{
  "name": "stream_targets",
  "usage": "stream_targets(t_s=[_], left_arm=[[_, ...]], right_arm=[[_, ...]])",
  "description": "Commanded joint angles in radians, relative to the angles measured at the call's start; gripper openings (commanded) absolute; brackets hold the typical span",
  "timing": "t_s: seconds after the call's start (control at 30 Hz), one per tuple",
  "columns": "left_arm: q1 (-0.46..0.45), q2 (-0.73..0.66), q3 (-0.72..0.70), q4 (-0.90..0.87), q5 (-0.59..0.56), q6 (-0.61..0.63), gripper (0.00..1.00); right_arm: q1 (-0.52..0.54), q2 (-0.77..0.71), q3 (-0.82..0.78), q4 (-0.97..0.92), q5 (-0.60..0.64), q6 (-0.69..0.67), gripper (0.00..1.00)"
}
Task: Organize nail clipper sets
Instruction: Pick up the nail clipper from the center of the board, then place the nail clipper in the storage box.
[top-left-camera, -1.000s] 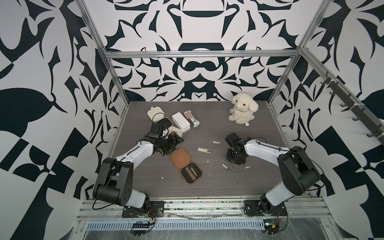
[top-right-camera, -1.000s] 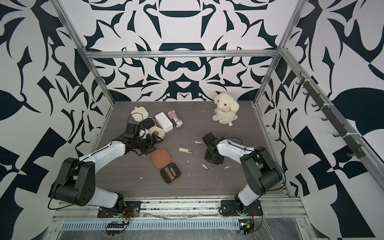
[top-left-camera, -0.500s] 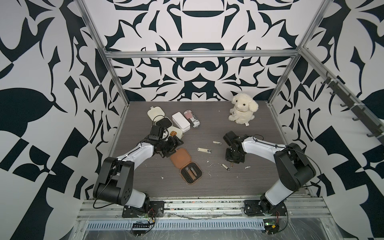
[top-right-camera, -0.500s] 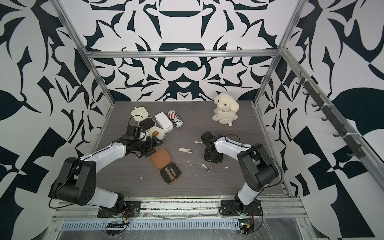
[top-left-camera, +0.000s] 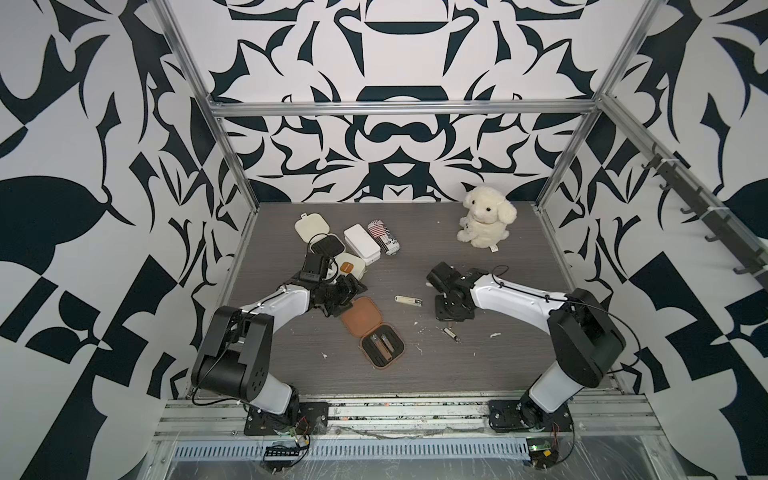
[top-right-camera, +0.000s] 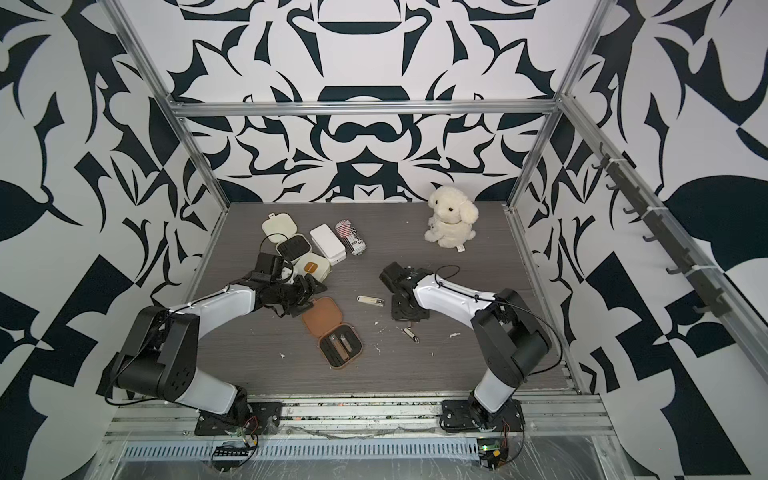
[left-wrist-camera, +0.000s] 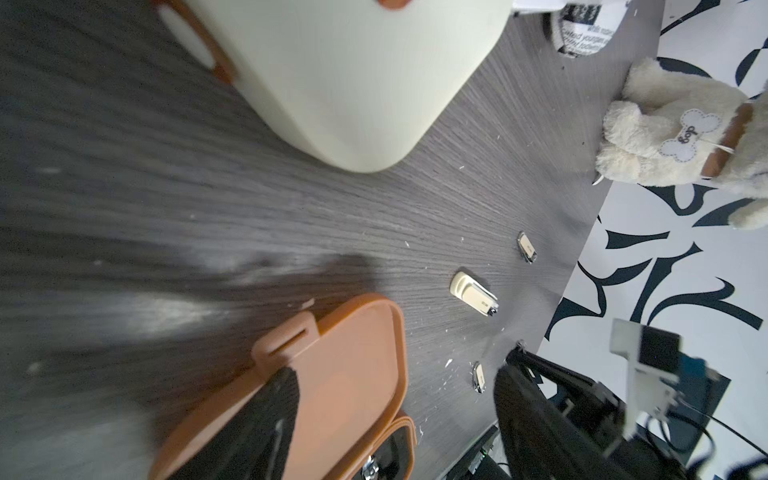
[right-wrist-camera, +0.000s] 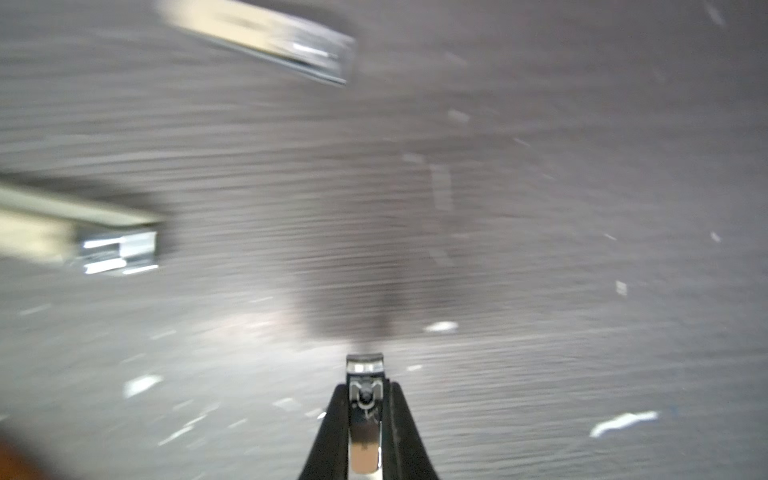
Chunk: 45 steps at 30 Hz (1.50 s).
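Clamping: right gripper (right-wrist-camera: 365, 386) closed on small metal clipper (right-wrist-camera: 365, 436), mid-table.
Left gripper (left-wrist-camera: 401, 365): jaws apart over open tan case (top-left-camera: 362, 318), left of centre.
Nearby: cream clipper (top-left-camera: 408, 300) between the arms; white box (top-left-camera: 361, 243) far left; plush dog (top-left-camera: 486, 222) far right.

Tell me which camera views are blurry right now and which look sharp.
Right wrist view: heavily smeared, table grain streaked, a loose clipper ghosted; only the small clipper in the right gripper is fairly crisp. Left wrist view: table blurred on the near side, cream case soft, plush dog sharp. Both top views: sharp, evenly lit, faint shadows.
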Motion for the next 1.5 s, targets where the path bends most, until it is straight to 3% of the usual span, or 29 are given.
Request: stream_targets(t_s=[0.0, 0.2, 0.4, 1.47], left_arm=[[0.003, 0.025, -0.029, 0.007, -0.01, 0.001, 0.78], [0.003, 0.047, -0.058, 0.031, -0.03, -0.006, 0.77], [0.003, 0.051, -0.072, 0.035, -0.05, -0.007, 0.77], [0.003, 0.069, -0.068, 0.027, -0.064, -0.005, 0.76]], right_arm=[[0.086, -0.003, 0.085, 0.027, 0.032, -0.041, 0.0], [0.228, 0.074, 0.163, 0.107, 0.003, -0.125, 0.0], [0.292, 0.145, 0.184, 0.178, -0.032, -0.181, 0.0], [0.359, 0.169, 0.111, 0.277, -0.022, -0.144, 0.0]])
